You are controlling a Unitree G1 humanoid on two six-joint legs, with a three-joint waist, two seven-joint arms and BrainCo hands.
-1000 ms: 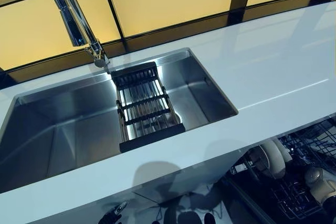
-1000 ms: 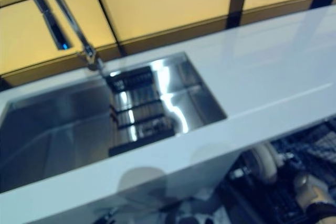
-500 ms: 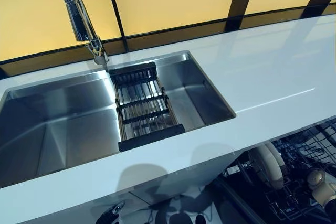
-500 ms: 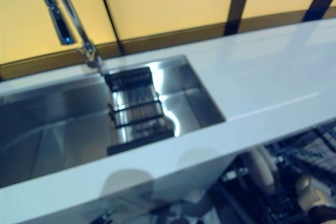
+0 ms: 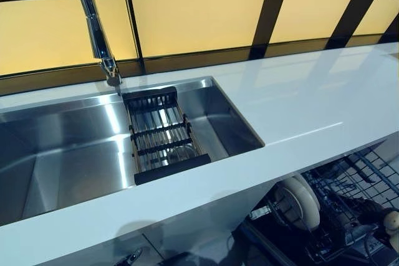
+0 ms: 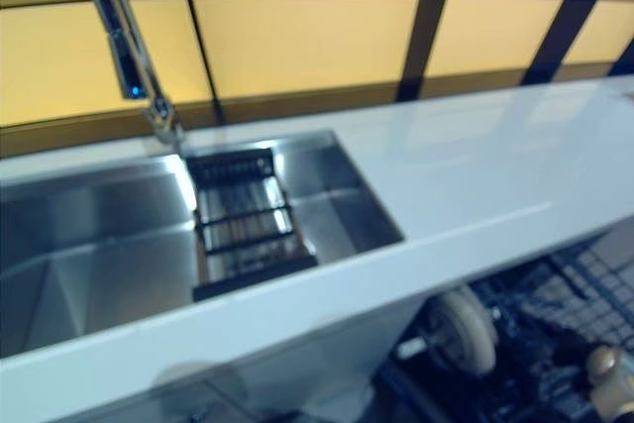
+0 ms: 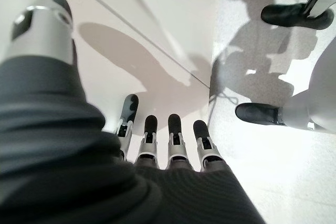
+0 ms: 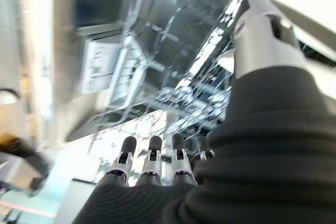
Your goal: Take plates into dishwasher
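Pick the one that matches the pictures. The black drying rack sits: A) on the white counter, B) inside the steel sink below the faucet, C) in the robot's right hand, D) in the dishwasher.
B: the drying rack lies across the basin of the sink, just under the faucet, not on the counter.

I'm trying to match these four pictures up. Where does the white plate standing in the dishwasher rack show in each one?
Left eye view: the plate stands at the lower right, under the counter edge.
Right eye view: lower right again, below the counter.
Left wrist view: not in it.
Right wrist view: a pale rim at the top right may be it; cannot tell.
Shared landmark: the dishwasher rack, also in the right wrist view.
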